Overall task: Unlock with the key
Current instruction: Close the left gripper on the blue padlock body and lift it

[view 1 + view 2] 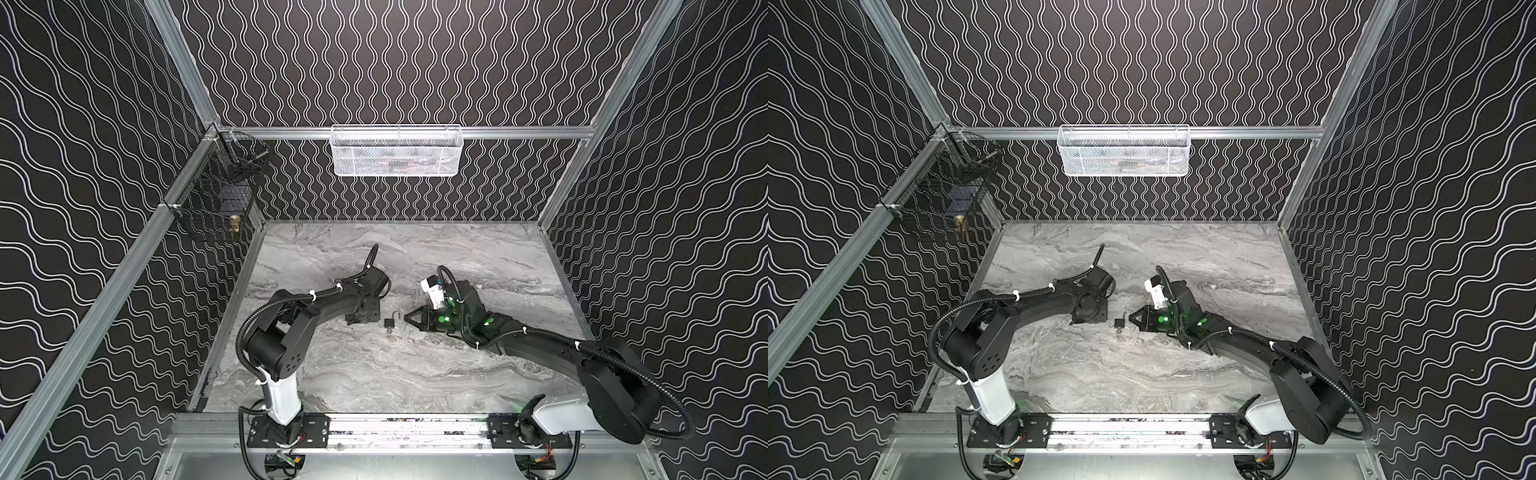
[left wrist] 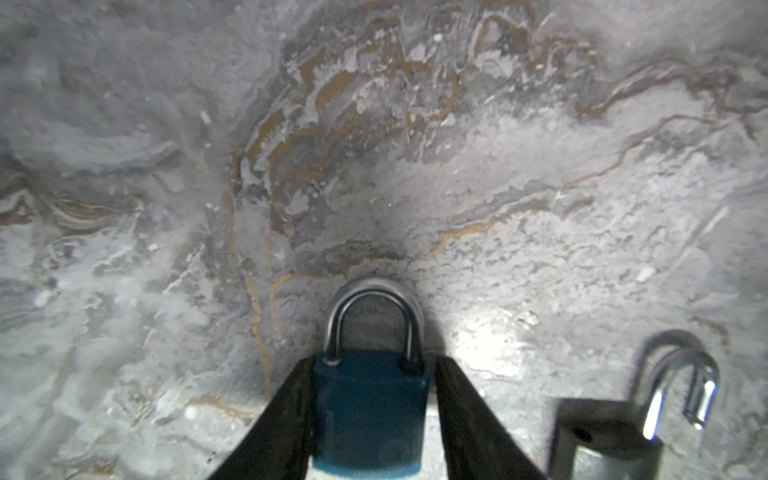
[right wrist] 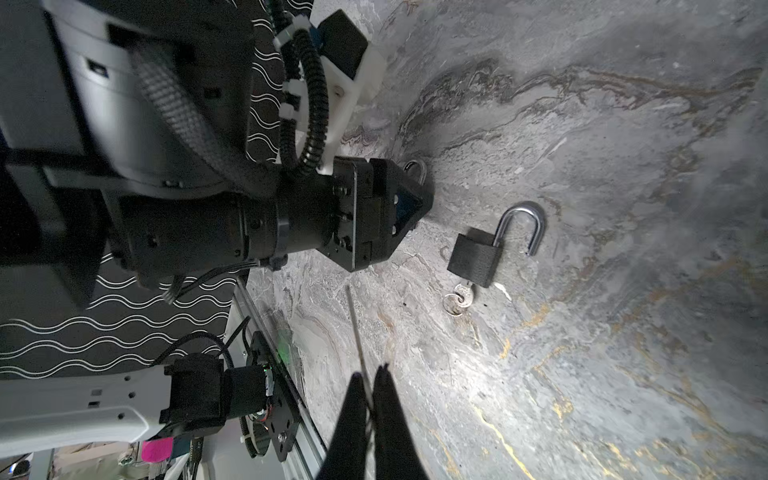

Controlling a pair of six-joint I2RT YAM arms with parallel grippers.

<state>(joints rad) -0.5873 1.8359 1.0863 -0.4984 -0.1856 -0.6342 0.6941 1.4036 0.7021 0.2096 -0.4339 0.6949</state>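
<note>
- The marble table (image 1: pixel 415 374) had the work near its centre.
- The white mesh basket (image 1: pixel 397 151) hung on the back rail at 12 o'clock, and the black wire basket (image 1: pixel 216 208) at 10 o'clock.
- The left gripper (image 2: pixel 374 361), at 9 o'clock of the black padlock (image 1: pixel 390 323), had its fingers closed against the sides of the blue padlock (image 2: pixel 370 407).
- The right gripper (image 3: pixel 371 372), at 3 o'clock of the black padlock, had its fingertips pressed together.
- The black padlock lay flat between the grippers, touching neither, with its shackle swung open.
- The blue padlock's shackle was shut and pointed toward the back of the table.
- The key (image 3: pixel 459 297) sat in the black padlock's base, at its 6 o'clock in both top views.
</note>
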